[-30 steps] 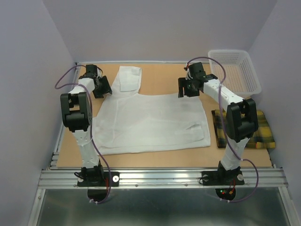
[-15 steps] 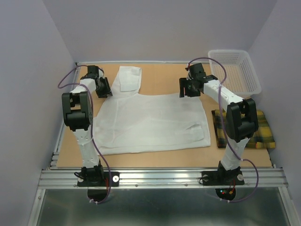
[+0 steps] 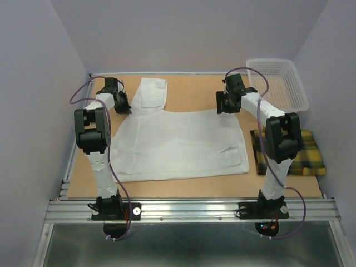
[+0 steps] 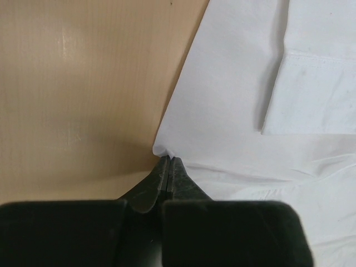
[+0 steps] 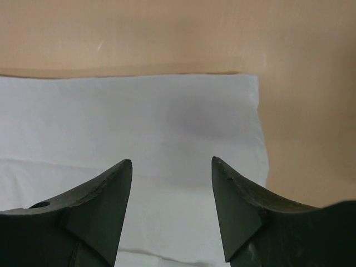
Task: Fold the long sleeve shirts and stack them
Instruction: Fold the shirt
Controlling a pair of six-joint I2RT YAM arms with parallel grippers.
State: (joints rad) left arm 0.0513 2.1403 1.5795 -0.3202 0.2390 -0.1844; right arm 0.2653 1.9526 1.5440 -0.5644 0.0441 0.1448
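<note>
Presently the white shirt [image 3: 178, 144] lies spread flat on the table [image 3: 194, 92]. The left gripper [image 4: 168, 161] has its jaws pressed together on the shirt's far left edge, cloth puckered at the tips. Right gripper [image 5: 171, 162] jaws stand wide apart above the far right corner, holding nothing; plaid shirt [image 3: 310, 158] lies folded at right, near the mesh basket [image 3: 303, 97].

Flat white shirt [image 3: 178, 144], folded plaid shirt [image 3: 309, 158]
</note>
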